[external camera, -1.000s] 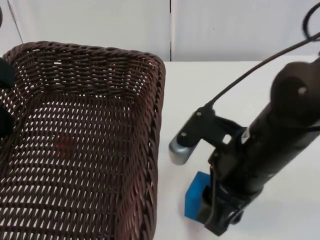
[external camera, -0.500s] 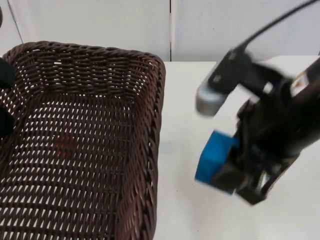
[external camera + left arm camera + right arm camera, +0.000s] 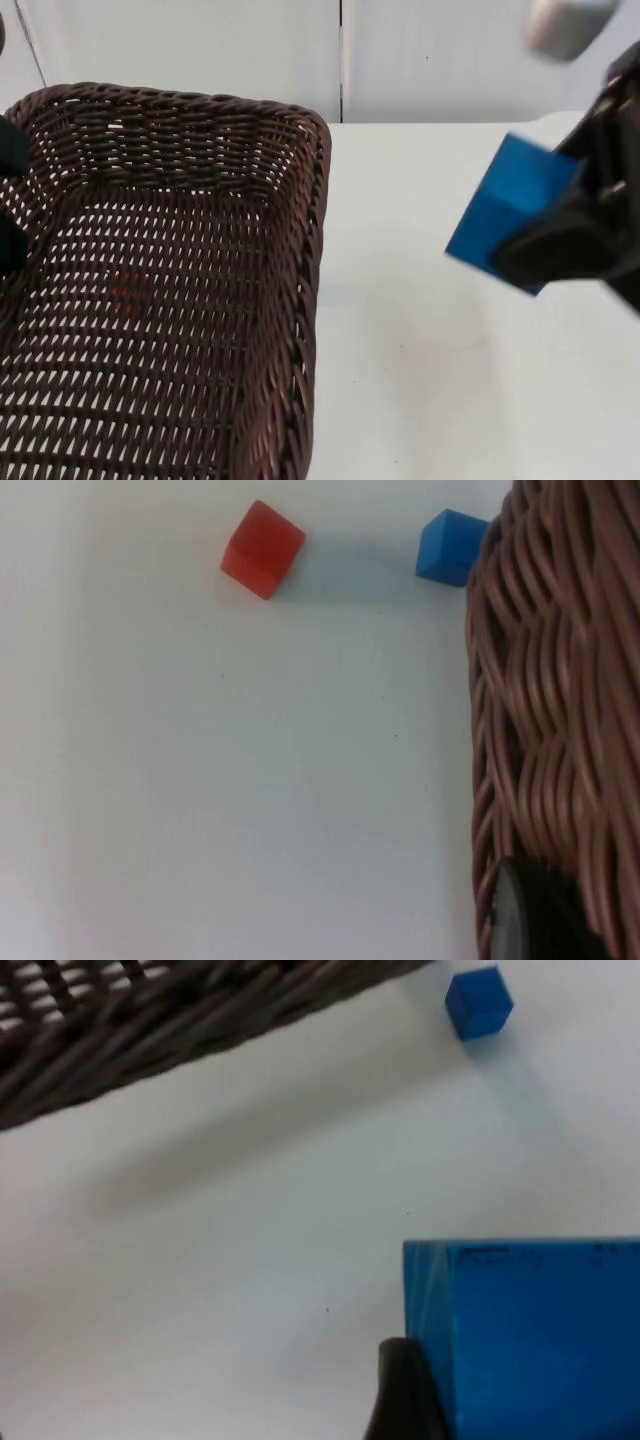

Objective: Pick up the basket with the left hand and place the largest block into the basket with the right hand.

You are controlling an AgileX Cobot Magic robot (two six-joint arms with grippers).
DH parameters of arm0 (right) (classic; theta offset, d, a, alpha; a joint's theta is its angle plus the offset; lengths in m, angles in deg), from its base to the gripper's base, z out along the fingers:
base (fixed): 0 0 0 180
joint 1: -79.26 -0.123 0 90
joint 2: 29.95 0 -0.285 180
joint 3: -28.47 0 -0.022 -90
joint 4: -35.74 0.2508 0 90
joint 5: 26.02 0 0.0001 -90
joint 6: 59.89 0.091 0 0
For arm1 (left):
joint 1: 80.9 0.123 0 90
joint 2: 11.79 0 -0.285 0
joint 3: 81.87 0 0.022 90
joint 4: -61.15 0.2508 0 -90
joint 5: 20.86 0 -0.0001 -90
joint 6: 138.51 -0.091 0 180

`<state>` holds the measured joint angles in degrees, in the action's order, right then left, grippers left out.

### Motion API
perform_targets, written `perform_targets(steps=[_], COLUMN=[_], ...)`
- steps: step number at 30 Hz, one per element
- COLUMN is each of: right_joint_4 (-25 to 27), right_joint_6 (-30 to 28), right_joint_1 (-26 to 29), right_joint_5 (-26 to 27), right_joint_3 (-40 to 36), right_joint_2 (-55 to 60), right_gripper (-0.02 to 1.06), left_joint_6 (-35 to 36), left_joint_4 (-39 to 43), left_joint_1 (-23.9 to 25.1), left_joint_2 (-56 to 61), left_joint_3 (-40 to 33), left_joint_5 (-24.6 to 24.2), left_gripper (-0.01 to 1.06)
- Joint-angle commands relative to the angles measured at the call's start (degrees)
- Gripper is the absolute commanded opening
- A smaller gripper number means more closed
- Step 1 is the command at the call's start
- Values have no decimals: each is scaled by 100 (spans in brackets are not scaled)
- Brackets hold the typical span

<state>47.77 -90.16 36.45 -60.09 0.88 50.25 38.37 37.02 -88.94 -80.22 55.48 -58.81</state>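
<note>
Since a second ago the right gripper (image 3: pixel 560 245) has lifted the large blue block (image 3: pixel 510 210) off the white table top (image 3: pixel 420 380) and carried it up and away from the table's near edge; it now hangs tilted in the air, to the right of the dark brown woven wicker basket (image 3: pixel 300 260) and well apart from its rim. The right gripper's fingers are pinched on the block, one black fingertip (image 3: pixel 405 1390) pressed against its side.

The table is plain white and ends at a grey partition wall (image 3: pixel 200 50).

The basket has not shifted. The left gripper (image 3: pixel 10 195) is at its left rim; whether its fingers are spread or pressed I cannot tell. A faint reddish patch shows through the basket's weave.

On the table lie a small red cube (image 3: pixel 262 548) and a small blue cube (image 3: pixel 452 546), apart from each other, the blue one just beside the basket's wall.
</note>
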Motion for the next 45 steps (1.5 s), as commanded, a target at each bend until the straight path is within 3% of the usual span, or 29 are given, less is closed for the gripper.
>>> perform_targets(steps=[1,18,23,28,37,45], right_joint_4=[-12,2,28,436,763,763], right_joint_6=[159,265,265,265,244,244], right_joint_1=[-28,-28,-28,-40,-219,-729], right_joint_5=[-163,-232,50,683,531,184], right_joint_3=[-10,-10,-10,14,1191,3006], right_joint_2=[-354,-529,-529,-529,421,2148], right_gripper=[0,0,0,0,0,0], left_joint_6=[40,40,40,40,40,40], left_joint_4=[-198,-211,-221,-221,-244,-244], left_joint_1=[12,12,12,12,12,12], left_joint_2=[63,63,63,63,63,63], left_joint_3=[-2,-2,-2,-2,-2,-2], left_joint_5=[101,101,101,101,116,129], left_gripper=[0,0,0,0,0,0])
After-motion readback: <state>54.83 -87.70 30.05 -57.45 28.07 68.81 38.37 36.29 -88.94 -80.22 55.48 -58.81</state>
